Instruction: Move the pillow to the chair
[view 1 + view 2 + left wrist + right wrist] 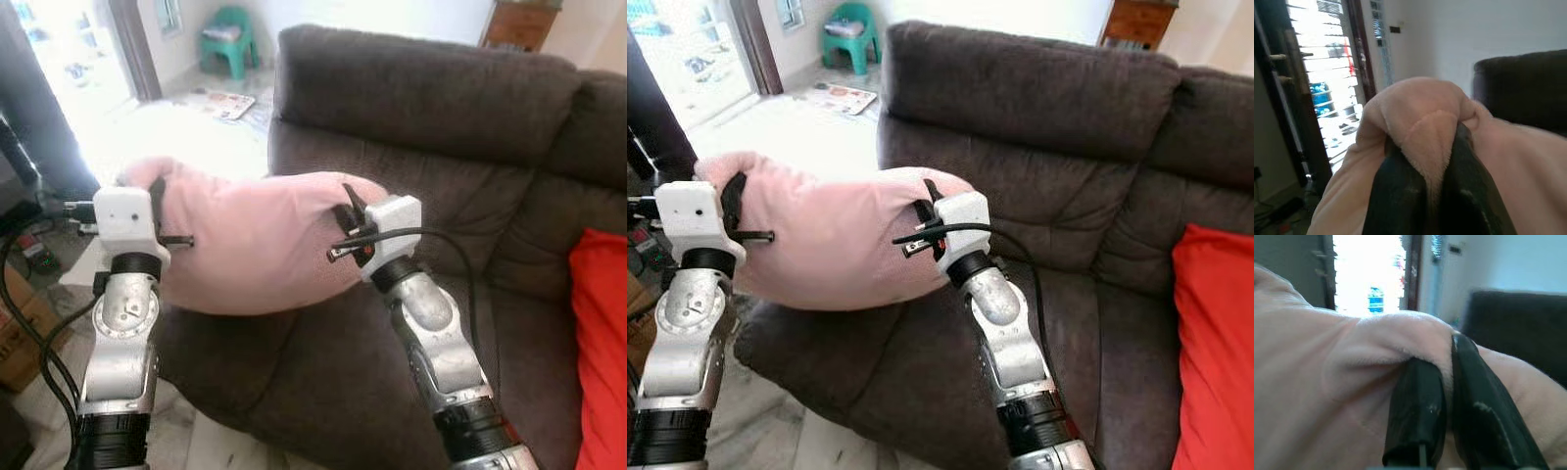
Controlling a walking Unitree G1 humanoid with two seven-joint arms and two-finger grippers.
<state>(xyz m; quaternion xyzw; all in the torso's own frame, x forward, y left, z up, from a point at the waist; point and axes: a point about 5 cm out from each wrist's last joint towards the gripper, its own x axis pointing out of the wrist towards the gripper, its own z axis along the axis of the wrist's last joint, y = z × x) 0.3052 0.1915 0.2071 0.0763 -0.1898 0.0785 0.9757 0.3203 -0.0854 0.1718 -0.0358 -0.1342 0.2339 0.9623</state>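
A soft pink pillow [250, 245] hangs in the air above the left arm of a dark brown sofa [421, 98], held at both ends. My left gripper [157, 201] is shut on the pillow's left corner; its black fingers [1396, 196] pinch a fold of pink fabric. My right gripper [348, 211] is shut on the pillow's right end, its fingers [1418, 416] squeezing another fold of the pillow [1317, 377]. A green plastic chair [227, 39] stands far back on the left, across the bright floor.
A red cushion [600, 343] lies on the sofa seat at the right. A dark cabinet edge [29, 108] and a cardboard box [18, 328] with cables sit at the left. A mat [220, 103] lies on the floor before the green chair. A wooden cabinet [519, 24] stands far right.
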